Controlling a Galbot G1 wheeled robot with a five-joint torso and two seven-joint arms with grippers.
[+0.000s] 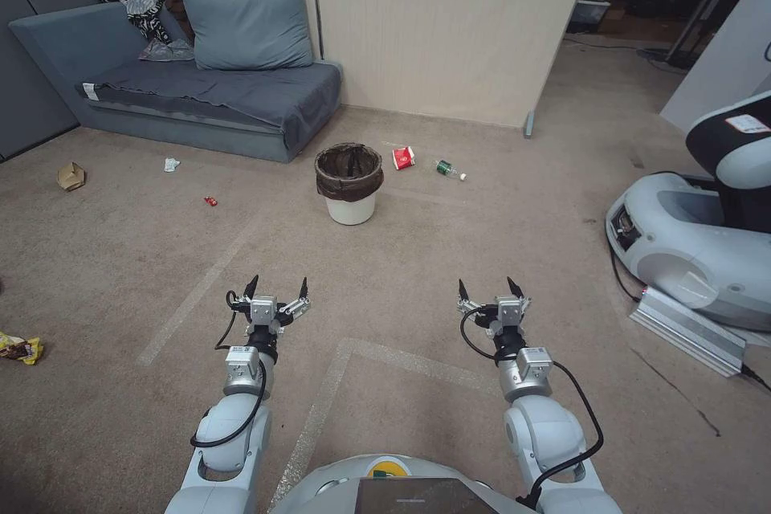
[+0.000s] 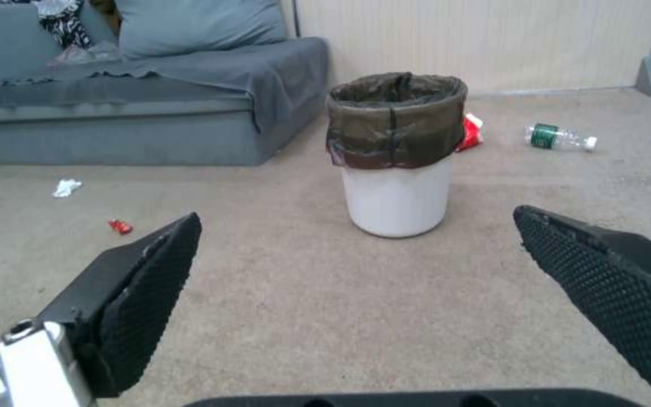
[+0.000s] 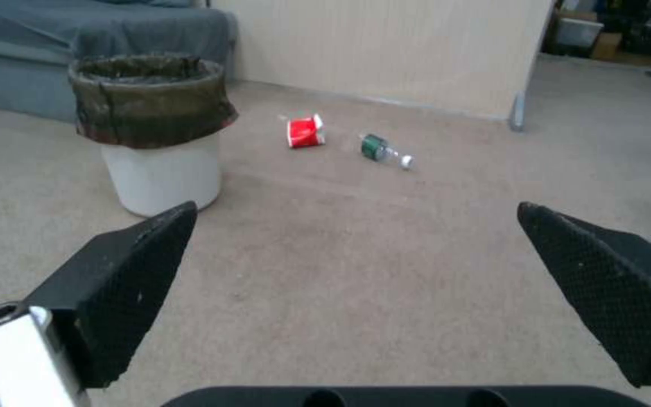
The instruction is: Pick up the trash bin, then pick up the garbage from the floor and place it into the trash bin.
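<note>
Low in the head view, the left tool point(image 1: 278, 289) and right tool point(image 1: 489, 290) hover side by side above the carpet point(image 1: 401, 273), each with fingers spread apart and empty. Beyond them, at centre frame, the trash bin point(image 1: 349, 183) stands upright with its dark liner folded over the rim. Just right of it lie a red-and-white carton point(image 1: 403, 157) and a green bottle point(image 1: 450, 169). At left are a red wrapper point(image 1: 210, 201), white tissue point(image 1: 171, 165) and cardboard piece point(image 1: 71, 176), in front of the grey sofa point(image 1: 201, 88).
</note>
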